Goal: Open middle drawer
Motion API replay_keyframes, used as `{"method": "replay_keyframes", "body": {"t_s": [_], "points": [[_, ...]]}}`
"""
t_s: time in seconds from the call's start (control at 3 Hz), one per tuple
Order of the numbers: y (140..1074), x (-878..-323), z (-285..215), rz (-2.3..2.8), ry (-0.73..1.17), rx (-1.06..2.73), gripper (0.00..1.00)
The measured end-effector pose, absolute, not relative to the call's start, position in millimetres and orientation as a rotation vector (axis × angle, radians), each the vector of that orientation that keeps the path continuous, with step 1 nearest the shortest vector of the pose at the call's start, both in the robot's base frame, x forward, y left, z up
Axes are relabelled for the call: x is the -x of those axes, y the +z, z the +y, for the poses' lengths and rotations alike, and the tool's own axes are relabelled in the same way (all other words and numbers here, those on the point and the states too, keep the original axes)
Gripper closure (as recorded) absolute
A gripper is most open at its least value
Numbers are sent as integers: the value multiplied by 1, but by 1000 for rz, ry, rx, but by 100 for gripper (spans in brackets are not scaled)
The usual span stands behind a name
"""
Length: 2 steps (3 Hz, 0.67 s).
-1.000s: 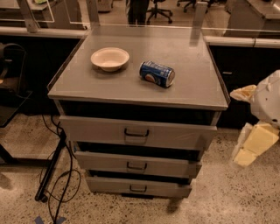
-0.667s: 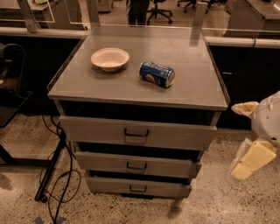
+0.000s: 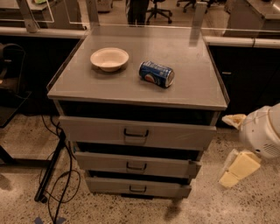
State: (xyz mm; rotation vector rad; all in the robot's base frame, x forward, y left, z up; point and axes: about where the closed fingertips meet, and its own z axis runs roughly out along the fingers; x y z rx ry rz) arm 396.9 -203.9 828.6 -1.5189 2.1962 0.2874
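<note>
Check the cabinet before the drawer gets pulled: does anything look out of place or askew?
The soda can lies on its side on the cabinet top, right of the upright bowl; it could roll when the middle drawer moves. The gripper hangs low to the cabinet's right, touching nothing.

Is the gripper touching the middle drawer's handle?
No, the gripper hangs right of the cabinet, well apart from the middle drawer.

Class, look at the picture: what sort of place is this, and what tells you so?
Probably an office or lab workspace: swivel chairs behind, loose cables trailing down, and a grey drawer cabinet. The gripper hangs low at the cabinet's right.
</note>
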Motion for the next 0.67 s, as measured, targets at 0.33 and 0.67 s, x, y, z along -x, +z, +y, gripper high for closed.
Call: {"method": "replay_keyframes", "body": {"t_s": [0.33, 0.67], "points": [[809, -410, -196, 2191, 309, 1507, 0], [790, -422, -193, 2175, 321, 1462, 0]]}}
